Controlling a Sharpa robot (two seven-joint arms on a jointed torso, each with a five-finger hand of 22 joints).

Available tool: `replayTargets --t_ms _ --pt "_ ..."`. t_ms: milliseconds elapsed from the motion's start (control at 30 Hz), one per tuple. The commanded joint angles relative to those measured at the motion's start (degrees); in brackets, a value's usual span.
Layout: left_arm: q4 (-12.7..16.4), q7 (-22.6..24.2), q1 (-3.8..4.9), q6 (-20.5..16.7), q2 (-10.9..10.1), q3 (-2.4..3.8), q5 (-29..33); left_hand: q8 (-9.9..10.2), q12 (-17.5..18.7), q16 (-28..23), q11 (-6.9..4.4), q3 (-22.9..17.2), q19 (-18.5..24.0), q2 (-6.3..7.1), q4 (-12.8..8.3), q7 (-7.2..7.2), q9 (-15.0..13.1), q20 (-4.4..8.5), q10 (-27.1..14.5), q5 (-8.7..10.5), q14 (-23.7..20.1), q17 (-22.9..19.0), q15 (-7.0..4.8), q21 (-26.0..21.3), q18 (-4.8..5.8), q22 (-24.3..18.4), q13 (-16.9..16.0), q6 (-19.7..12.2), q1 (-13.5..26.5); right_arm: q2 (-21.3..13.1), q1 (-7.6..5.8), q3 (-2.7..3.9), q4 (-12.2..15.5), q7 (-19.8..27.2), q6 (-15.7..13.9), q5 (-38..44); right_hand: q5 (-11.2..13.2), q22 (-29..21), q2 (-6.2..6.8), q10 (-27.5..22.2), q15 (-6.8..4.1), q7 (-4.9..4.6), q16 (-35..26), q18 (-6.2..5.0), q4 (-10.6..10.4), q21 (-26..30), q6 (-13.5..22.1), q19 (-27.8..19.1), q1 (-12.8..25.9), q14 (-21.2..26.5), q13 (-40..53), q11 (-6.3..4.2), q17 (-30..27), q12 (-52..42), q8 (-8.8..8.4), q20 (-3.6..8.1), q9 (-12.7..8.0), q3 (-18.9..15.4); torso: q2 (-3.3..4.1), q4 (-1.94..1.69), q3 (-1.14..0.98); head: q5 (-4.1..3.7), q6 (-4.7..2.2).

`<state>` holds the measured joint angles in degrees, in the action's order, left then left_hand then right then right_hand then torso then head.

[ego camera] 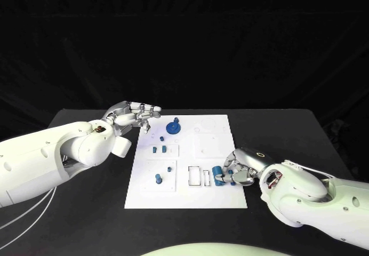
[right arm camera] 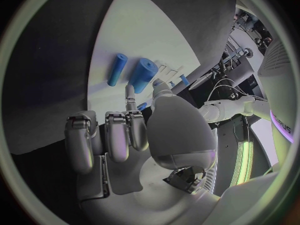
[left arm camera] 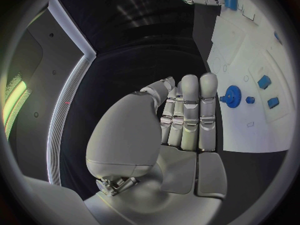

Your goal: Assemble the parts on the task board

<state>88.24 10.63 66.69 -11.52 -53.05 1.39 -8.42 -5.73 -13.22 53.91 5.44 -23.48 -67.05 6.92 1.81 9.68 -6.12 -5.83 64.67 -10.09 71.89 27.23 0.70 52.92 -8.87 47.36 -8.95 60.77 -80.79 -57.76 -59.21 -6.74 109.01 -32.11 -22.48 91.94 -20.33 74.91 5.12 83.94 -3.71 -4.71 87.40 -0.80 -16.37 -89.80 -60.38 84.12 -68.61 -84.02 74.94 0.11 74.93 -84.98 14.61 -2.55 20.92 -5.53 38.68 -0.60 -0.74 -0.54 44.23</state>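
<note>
The board (ego camera: 201, 160) lies in the middle of the black worktop (ego camera: 285, 133); the left hand (ego camera: 135, 114) hovers at the board's far left corner, its fingers (left arm camera: 190, 110) straight and held side by side, grasping nothing; just beside it on the board sits a blue gear (ego camera: 174, 128), with a small blue peg (left arm camera: 250, 100) next to it in the left wrist view; nearer the middle, two small blue blocks (ego camera: 158, 150) lie in a marked square, and two more blue pieces (ego camera: 159, 178) rest in the near left square; the right hand (ego camera: 242, 168) hovers at the board's right edge near the front, fingers curled down; a thick blue cylinder (right arm camera: 142, 74) and a thinner blue pin (right arm camera: 117, 69) lie on the board just beyond its fingertips; whether the right hand touches or grips a piece I cannot tell.
</note>
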Motion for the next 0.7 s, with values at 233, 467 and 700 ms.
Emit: replayTargets --t_ms 233,467,700 --pt "0.17 0.26 0.03 1.23 -0.01 0.03 -0.19 -0.31 -0.34 0.02 0.06 0.07 -0.22 -0.60 -0.17 0.19 0.10 0.08 -0.53 -0.18 -0.37 -0.12 0.03 -0.39 -0.64 -0.19 0.00 -0.30 0.28 1.46 0.86 0.01 -1.35 -1.06 2.08 1.79 -0.33 15.09 -0.45 2.96 0.15 0.02 0.40 0.80 -0.10 -0.20 0.36 5.88 -0.56 -5.14 11.11 0.21 10.80 -0.39 0.02 0.03 0.26 -0.46 0.02 0.06 -0.05 0.10 0.07" --pt "0.18 0.16 0.03 1.30 -0.04 0.03 -0.19 -0.29 -0.35 0.02 0.08 0.12 -0.17 -0.59 -0.14 0.21 0.13 0.06 -0.59 -0.18 -0.40 -0.15 0.05 -0.52 -0.66 -0.32 0.00 -0.37 0.38 3.44 1.78 0.02 -2.72 -1.15 3.06 1.66 0.43 15.09 -0.68 2.92 0.19 0.01 0.43 0.80 -0.15 -0.20 0.40 5.88 -0.30 -5.13 11.12 0.23 10.85 -0.35 0.04 -0.02 0.73 -1.13 -0.01 0.05 -0.05 0.03 0.16" --pt "0.21 0.09 0.04 1.32 -0.09 0.03 -0.19 -0.29 -0.36 0.02 0.09 0.14 -0.11 -0.58 -0.13 0.22 0.14 0.06 -0.62 -0.18 -0.41 -0.17 0.06 -0.63 -0.68 -0.44 0.01 -0.41 0.42 4.28 2.34 0.02 -3.56 -1.39 3.36 1.71 0.49 15.09 -1.01 2.89 0.19 0.03 0.50 0.80 0.02 -0.20 0.44 5.88 -0.70 -5.15 11.12 0.23 10.98 -0.30 0.05 -0.04 1.03 -1.29 0.00 0.07 -0.01 0.17 0.19"
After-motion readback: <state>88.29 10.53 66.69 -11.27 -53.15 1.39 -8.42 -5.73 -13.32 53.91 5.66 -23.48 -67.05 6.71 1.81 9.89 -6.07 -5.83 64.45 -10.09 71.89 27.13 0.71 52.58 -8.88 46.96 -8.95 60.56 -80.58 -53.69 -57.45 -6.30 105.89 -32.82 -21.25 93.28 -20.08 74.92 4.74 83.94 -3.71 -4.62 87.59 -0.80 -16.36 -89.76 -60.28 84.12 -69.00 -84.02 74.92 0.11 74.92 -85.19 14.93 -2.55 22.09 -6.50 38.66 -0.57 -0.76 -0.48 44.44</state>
